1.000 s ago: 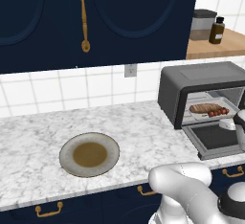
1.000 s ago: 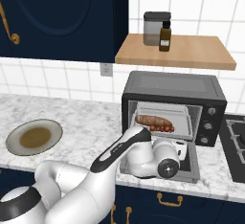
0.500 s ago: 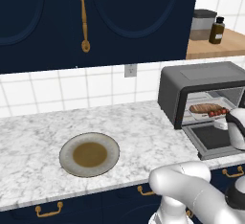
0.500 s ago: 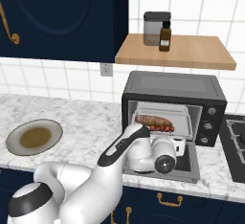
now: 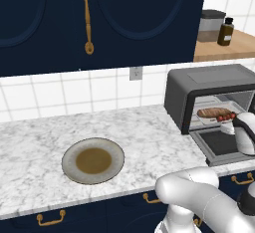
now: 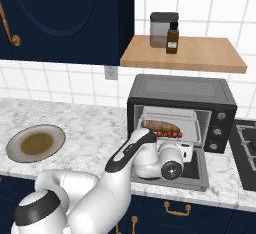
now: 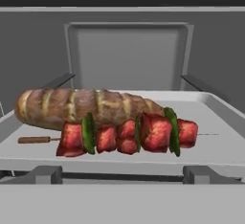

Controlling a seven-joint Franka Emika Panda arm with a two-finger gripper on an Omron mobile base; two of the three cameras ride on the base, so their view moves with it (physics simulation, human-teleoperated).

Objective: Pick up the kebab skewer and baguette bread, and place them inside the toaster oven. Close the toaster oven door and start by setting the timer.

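The toaster oven (image 5: 209,80) (image 6: 180,88) stands on the counter with its door (image 5: 219,145) (image 6: 192,170) dropped open. On the tray (image 7: 210,106) inside lies the golden-brown baguette bread (image 7: 81,106) (image 6: 157,125) (image 5: 213,112). The kebab skewer (image 7: 127,134) (image 6: 170,134) (image 5: 226,118) lies just in front of it, touching it. My gripper (image 7: 124,173) hovers over the open door, facing the tray. Its fingertips (image 7: 48,173) stand wide apart at the tray's front edge, open and holding nothing. My white hand (image 6: 170,164) (image 5: 243,133) sits low in front of the oven's mouth.
A grey plate with a brown centre (image 5: 93,160) (image 6: 36,143) lies on the marble counter to the left. Above the oven, a wooden shelf (image 6: 210,58) carries a jar and a bottle. The oven's knobs (image 6: 217,128) are on its right front, and a stove (image 6: 246,148) is further right.
My hand has shifted only slightly in front of the oven. The bread and skewer stay put on the tray.
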